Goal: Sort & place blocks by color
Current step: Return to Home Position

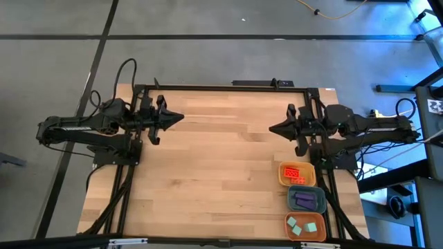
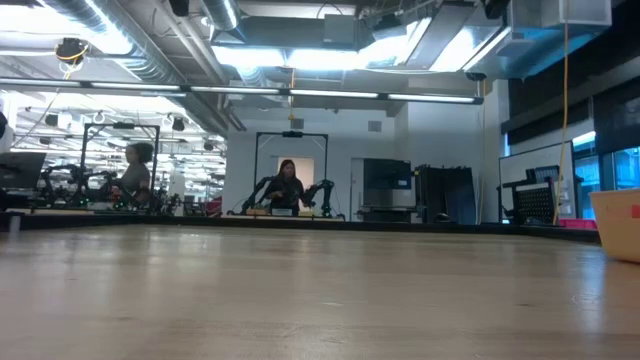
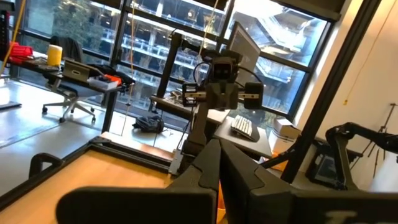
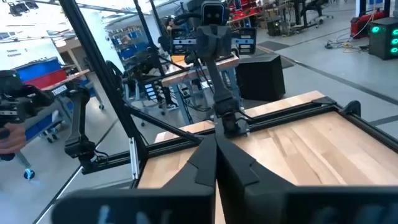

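Over the surface's (image 1: 221,166) side edges, left tool (image 1: 178,117) and right tool (image 1: 272,128) hang closed, empty; a stray swing could spill blocks (image 1: 293,171) from trays (image 1: 282,175).

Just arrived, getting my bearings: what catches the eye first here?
Three trays line the right edge of the table: the yellow tray holds orange-red blocks, the blue-grey tray purple blocks, the orange tray teal blocks. The left gripper and right gripper hang shut, pointing at each other across it.
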Available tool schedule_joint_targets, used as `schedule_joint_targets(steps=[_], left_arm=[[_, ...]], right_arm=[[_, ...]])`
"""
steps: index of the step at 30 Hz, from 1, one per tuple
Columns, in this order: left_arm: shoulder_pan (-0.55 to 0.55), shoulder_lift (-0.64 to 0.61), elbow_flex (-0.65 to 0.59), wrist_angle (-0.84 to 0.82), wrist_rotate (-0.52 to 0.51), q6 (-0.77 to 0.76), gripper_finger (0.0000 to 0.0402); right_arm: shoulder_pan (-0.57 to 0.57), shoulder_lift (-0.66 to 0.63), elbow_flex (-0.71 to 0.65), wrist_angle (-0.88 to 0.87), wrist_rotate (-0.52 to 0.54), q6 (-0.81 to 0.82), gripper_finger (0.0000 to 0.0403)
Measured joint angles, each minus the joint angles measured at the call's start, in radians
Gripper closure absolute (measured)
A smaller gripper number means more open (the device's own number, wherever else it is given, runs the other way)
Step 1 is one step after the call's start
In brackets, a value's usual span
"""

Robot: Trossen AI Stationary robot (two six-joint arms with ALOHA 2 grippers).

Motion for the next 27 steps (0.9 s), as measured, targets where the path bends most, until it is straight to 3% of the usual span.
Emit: schedule_joint_targets(steps=[8, 17, 27], left_arm=[[-0.004, -0.051, -0.017, -0.057, -0.012, 0.013, 0.0401], [-0.113, -0.258, -0.356, 0.189, -0.118, -0.007, 0.0401], [-0.186, -0.5, -0.569, 0.209, -0.137, -0.013, 0.0401]], right_arm=[[0.0, -0.001, 0.0, 0.0, -0.033, -0.003, 0.0401], [0.0, -0.001, 0.0, 0.006, -0.069, 0.048, 0.0402], [-0.002, 0.0, 0.0, 0.013, -0.068, 0.12, 0.0402]])
